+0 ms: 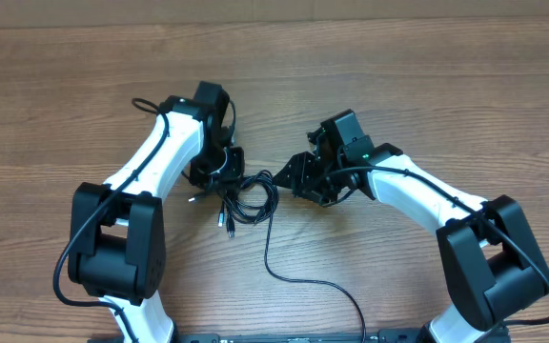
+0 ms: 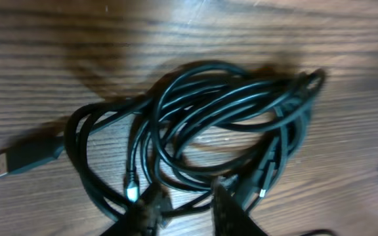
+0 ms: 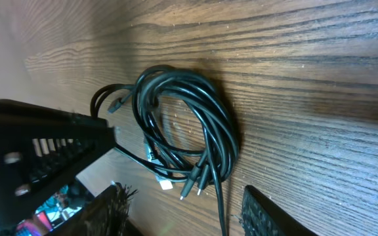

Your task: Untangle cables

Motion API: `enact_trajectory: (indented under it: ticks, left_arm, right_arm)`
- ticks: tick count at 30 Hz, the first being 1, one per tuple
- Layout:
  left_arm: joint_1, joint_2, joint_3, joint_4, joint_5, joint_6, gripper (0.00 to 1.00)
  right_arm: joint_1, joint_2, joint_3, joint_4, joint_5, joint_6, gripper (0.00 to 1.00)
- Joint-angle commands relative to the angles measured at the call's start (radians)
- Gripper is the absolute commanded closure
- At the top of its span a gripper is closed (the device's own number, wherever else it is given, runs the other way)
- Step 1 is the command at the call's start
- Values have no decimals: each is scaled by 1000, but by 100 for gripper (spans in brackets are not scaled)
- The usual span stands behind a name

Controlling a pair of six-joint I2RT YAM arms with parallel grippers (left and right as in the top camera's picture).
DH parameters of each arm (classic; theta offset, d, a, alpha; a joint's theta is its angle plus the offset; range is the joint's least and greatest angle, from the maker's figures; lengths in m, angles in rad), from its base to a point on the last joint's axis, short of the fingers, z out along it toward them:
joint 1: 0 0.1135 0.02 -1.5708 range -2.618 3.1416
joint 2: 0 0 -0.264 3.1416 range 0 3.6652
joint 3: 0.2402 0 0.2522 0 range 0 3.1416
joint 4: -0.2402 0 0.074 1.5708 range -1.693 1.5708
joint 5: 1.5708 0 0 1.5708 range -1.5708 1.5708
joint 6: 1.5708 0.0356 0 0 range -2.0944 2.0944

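Coiled black cables (image 1: 248, 197) on wooden table (image 1: 398, 76)

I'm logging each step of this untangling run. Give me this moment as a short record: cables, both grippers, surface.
cables: thin black cords in one tangled bundle of loops, lying on the table between the two grippers
trailing cord: runs out of the bundle toward the robot's base
USB plug: silvery tip, sticks out to one side of the bundle
left gripper: open, fingers apart at the bundle's edge, no clear grip on a strand
right gripper: open, beside the bundle, holding nothing
table: wood grain
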Motion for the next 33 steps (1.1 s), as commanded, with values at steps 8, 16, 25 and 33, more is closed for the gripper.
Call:
enact_trajectory:
  ticks: [8,16,25,33]
  left_arm:
    - [0,5,-117,105,-22,-67,80]
    - [0,6,-129,151,-70,-116,76]
    - [-13,6,-185,232,-91,-131,94]
    - [-10,-14,-82,194,36,24,96]
  right_arm:
    - [5,1,-5,2,36,4,45]
    - [5,1,-5,-3,45,4,45]
    - [5,0,-5,-5,54,4,45]
    - [1,0,-5,-39,53,-96,42]
